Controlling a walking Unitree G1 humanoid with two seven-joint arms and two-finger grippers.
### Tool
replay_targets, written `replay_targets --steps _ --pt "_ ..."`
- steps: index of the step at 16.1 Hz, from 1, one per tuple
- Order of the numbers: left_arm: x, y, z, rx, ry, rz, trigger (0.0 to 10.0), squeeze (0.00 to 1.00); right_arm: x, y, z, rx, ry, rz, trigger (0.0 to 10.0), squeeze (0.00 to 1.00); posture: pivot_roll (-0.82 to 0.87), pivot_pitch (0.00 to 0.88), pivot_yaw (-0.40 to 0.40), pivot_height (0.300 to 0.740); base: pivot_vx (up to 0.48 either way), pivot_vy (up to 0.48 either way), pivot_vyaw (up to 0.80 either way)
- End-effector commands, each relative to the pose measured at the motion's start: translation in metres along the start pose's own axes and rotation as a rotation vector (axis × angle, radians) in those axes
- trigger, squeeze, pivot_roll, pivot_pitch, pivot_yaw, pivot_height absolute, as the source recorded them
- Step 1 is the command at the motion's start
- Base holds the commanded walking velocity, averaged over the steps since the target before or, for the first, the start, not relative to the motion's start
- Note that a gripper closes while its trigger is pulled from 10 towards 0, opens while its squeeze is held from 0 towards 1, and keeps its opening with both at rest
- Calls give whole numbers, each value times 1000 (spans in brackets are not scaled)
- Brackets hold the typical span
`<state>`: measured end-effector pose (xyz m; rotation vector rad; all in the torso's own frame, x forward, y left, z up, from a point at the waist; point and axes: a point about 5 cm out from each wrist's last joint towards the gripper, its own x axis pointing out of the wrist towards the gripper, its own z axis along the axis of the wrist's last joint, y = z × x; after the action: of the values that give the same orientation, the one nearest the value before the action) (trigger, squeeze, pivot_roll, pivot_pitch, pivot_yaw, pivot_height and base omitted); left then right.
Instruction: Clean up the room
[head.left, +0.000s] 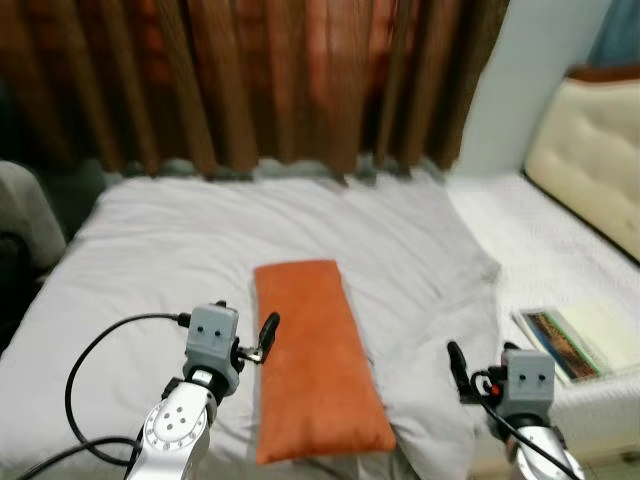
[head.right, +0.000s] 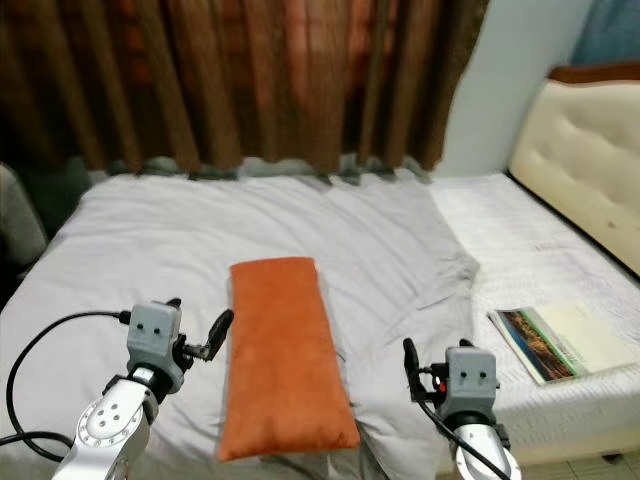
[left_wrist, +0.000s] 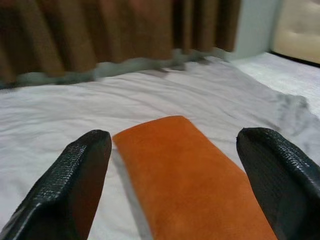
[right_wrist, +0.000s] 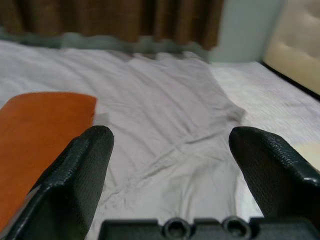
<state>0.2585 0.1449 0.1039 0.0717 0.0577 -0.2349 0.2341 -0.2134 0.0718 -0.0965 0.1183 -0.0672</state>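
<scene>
Orange pillow (head.left: 315, 360): lengthwise on grey duvet (head.left: 180, 260), mid-bed. Left end effector (head.left: 268, 335): spread wide, beside pillow's left edge. Right end effector (head.left: 458, 365): spread, holding nothing. Advised: clamp pillow's long edge, lift level, avoid snagging duvet.

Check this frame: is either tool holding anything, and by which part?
Nothing is held. The left tool is open, hovering above the orange pillow; the right tool is open over the grey blanket.

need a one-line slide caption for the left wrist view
Left gripper, jaws open, hovering over the orange pillow on the grey duvet, brown curtains behind.
</scene>
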Motion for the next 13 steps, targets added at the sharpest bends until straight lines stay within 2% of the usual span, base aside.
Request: replay_targets --steps 1,3,5,7,9,11,13 --pt "2 -2 -2 -6 20 7 10000 0 5 1 2 -17 8 16 10000 86 -29 0 -43 740 371 -304 781" --pt "3 -4 -2 -9 21 3 10000 0 8 1 3 2 6 17 10000 102 -24 0 -47 740 371 -300 766" --pt "8 -2 -2 11 29 -6 10000 0 8 6 1 6 20 36 10000 24 -23 0 -46 740 371 -300 0" --pt "11 1 -2 52 37 6 10000 0 10 10 2 7 16 44 10000 8 -24 0 -44 740 0 0 0" --pt "12 1 2 32 11 -4 10000 0 11 11 4 8 11 49 10000 8 -27 0 -38 740 0 0 0" --pt "12 4 2 12 15 16 10000 0 12 11 3 9 11 49 10000 4 -27 0 -38 740 409 251 0" --pt "14 6 1 18 19 12 10000 0 13 12 2 13 16 51 10000 4 -28 0 -37 740 427 0 0"
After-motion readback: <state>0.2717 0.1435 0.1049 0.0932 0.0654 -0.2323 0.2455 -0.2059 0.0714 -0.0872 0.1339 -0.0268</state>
